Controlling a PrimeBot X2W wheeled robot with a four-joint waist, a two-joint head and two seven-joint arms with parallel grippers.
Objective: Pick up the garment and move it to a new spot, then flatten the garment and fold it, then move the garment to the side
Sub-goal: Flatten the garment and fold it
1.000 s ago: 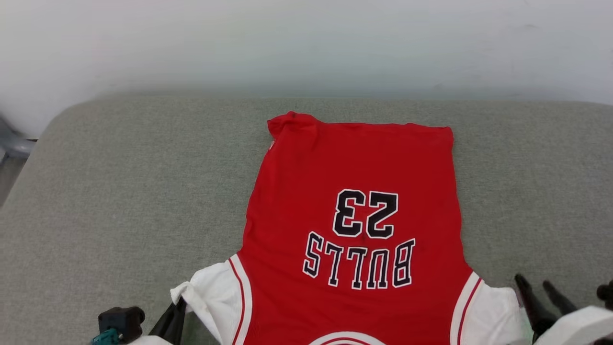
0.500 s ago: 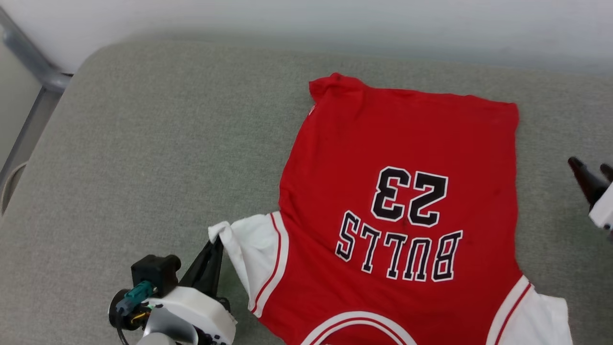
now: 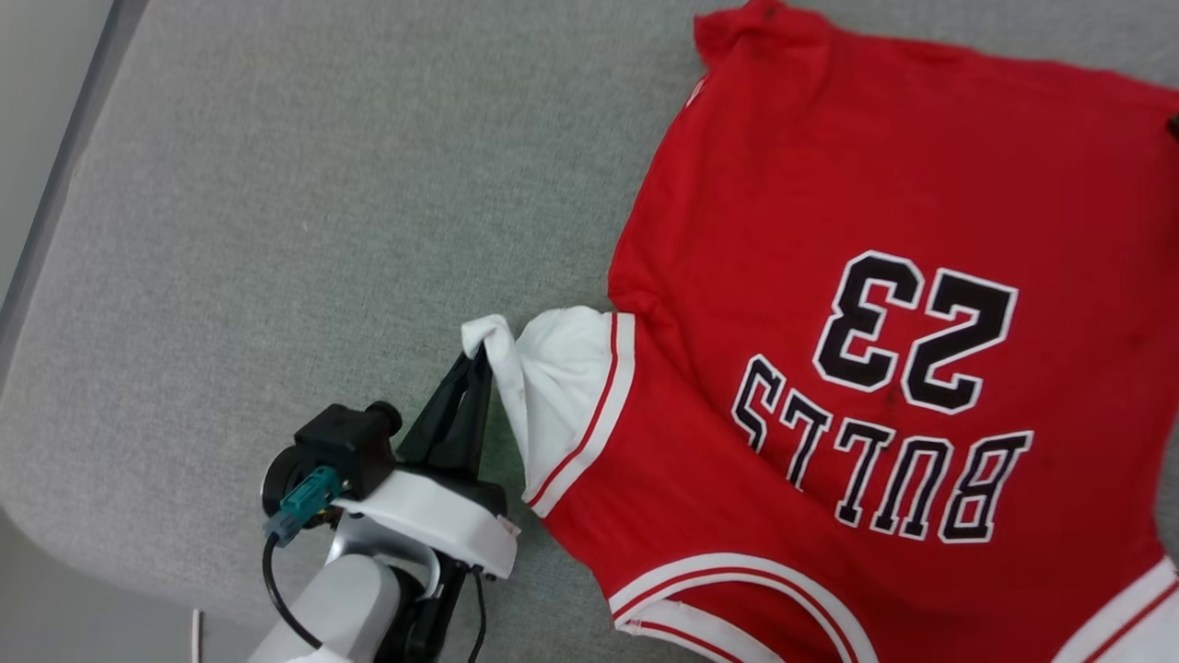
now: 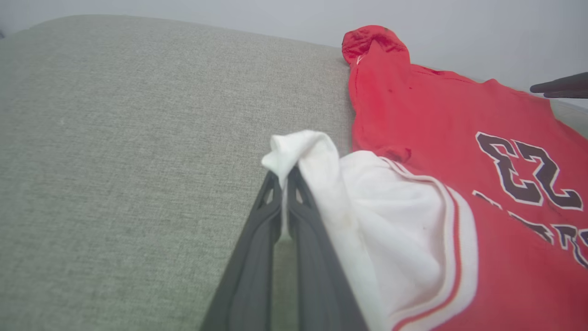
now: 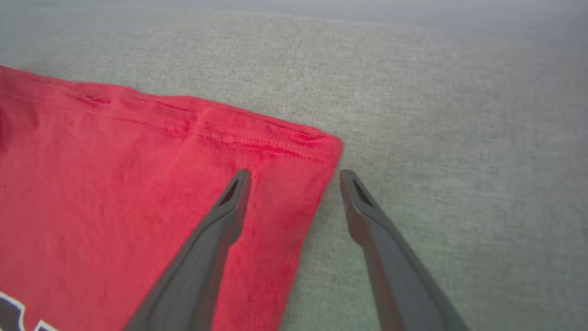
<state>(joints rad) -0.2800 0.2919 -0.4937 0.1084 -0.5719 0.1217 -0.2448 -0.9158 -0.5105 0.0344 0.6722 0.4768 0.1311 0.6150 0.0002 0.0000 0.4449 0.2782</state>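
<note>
Two hands at work. Nearest the robot, the left hand (image 3: 477,368) is pinched tight on the bunched tip of the white sleeve (image 3: 562,387), fingers together, the cloth peaked up off the grey cushion (image 3: 230,230). The left wrist view shows the same grip (image 4: 282,177), with the sleeve tip folded over the fingertips.

Past it, the garment (image 3: 829,184) lies spread on the cushion, neckline toward the robot. The black 23 (image 3: 921,331) and the BULLS lettering read upside down from the head. The far left hem corner (image 3: 746,23) is rumpled into a small knob.

At the far right corner of the hem, the right hand (image 5: 294,177) is spread wide. One finger is over red cloth, the other over bare cushion, and the garment's edge runs between them. I cannot tell whether it touches the cloth.
</note>
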